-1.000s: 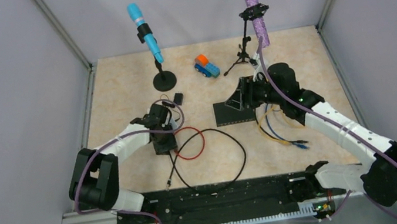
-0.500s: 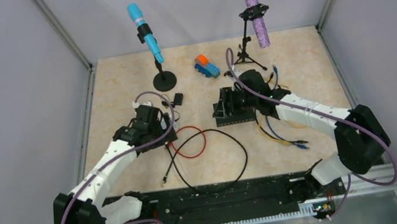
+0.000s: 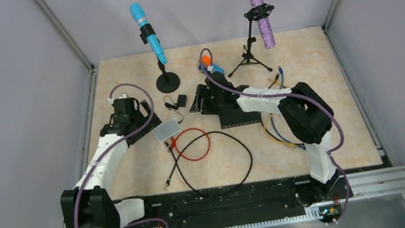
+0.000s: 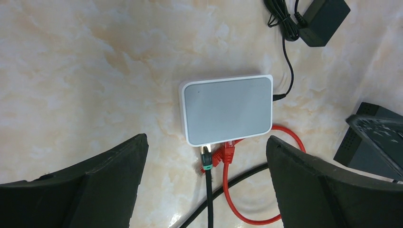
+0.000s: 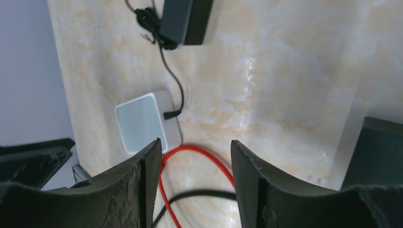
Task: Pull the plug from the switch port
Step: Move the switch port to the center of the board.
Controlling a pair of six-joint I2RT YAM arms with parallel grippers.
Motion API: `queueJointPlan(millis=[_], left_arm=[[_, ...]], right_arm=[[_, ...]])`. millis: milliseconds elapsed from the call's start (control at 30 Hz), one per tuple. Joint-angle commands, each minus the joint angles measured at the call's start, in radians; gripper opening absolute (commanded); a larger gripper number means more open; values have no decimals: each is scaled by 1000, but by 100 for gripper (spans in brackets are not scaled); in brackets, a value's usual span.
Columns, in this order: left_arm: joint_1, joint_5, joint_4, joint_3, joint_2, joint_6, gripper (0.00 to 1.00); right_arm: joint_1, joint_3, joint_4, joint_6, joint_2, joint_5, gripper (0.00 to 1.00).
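Observation:
The switch is a flat black box (image 3: 240, 115) mid-table, with a corner (image 4: 369, 142) showing in the left wrist view and an edge (image 5: 380, 147) in the right wrist view. Yellow and blue cables (image 3: 275, 130) leave its right side. The port and plug are too small to make out. My right gripper (image 3: 197, 100) hovers just left of the box, open (image 5: 195, 183), with a red and a black cable (image 5: 202, 159) on the table below it. My left gripper (image 3: 139, 118) is open (image 4: 206, 190) and sits left of a small white box (image 4: 225, 109).
The white box (image 3: 166, 130) has a black plug (image 4: 206, 159) and red plugs (image 4: 228, 152) at its near edge. A black adapter (image 3: 181, 100) lies behind it. At the back stand a blue microphone (image 3: 149, 34), a purple microphone (image 3: 260, 11) and a toy truck (image 3: 212, 67).
My left gripper opened wide and drew back to the left, uncovering the white box. My right arm swung left across the black box, its jaws narrowing a little.

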Motion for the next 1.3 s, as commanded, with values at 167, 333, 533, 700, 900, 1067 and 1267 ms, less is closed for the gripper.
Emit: queueJointPlan(millis=[167, 333, 533, 700, 900, 1067, 1267], left_arm=[[27, 131, 150, -50, 76, 0, 99], [33, 134, 183, -65, 117, 3, 99], [41, 180, 215, -64, 180, 3, 96], [46, 169, 258, -99, 204, -16, 90], [51, 213, 279, -111, 237, -18, 87], [51, 210, 284, -110, 250, -23, 87], [51, 227, 298, -115, 261, -34, 87]], right_arm=[[20, 255, -9, 40, 223, 58, 54], [53, 233, 40, 114, 265, 65, 54], [89, 242, 102, 144, 315, 61, 50], [96, 269, 74, 154, 369, 36, 38], [96, 233, 59, 133, 354, 71, 19], [98, 127, 109, 137, 280, 54, 0], [121, -175, 282, 240, 103, 93, 0]])
